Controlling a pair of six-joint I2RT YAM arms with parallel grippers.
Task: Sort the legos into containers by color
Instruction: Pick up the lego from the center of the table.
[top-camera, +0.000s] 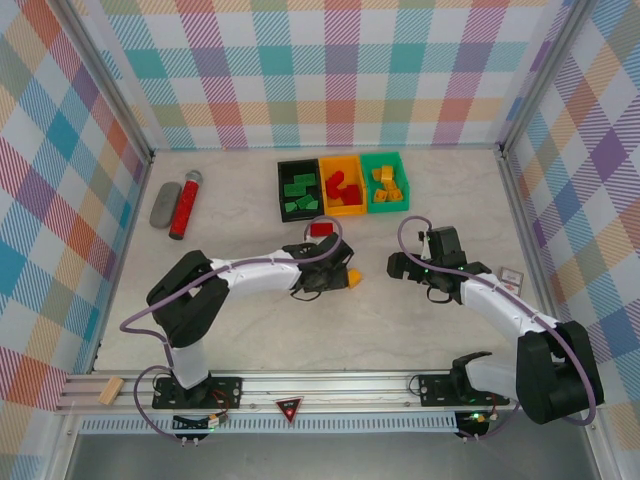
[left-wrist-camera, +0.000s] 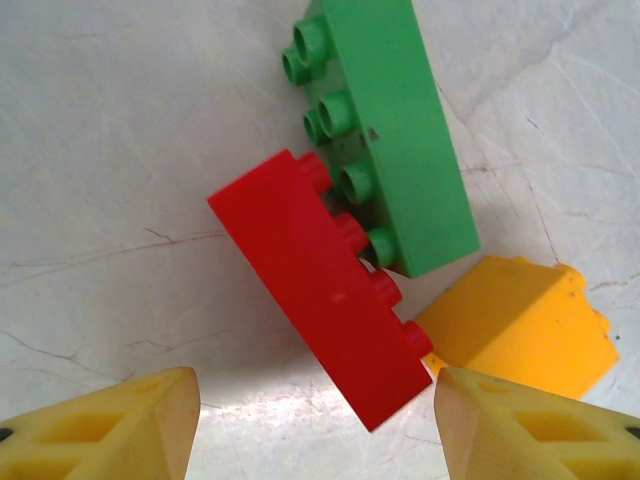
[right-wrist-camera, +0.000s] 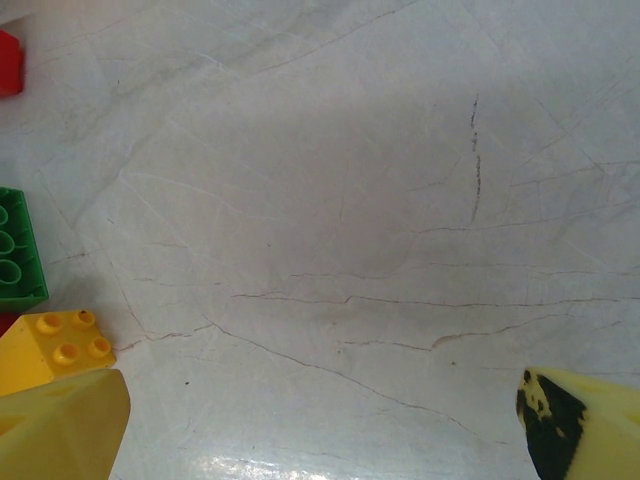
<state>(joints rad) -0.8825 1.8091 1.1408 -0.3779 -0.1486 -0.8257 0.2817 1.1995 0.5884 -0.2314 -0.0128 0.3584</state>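
**Left tool (left-wrist-camera: 318, 415) hangs wide open and empty over a red brick (left-wrist-camera: 320, 300) on the table (left-wrist-camera: 110, 170)**

The brick lies on its side, studs against a green brick (left-wrist-camera: 400, 130), a yellow-orange brick (left-wrist-camera: 520, 320) just beside it. It looks like light, rigid, slick plastic, probably best pinched across its smooth flat faces. The right tool (right-wrist-camera: 320, 430) gapes too, holding nothing. The orange bin (top-camera: 345, 211) with other reds stands well apart.

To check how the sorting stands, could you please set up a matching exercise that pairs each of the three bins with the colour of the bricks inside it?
Column one:
1. black bin
2. orange bin
3. green bin

Column two:
A. red bricks
B. yellow-orange bricks
C. green bricks

Pairs: 1-C, 2-A, 3-B.
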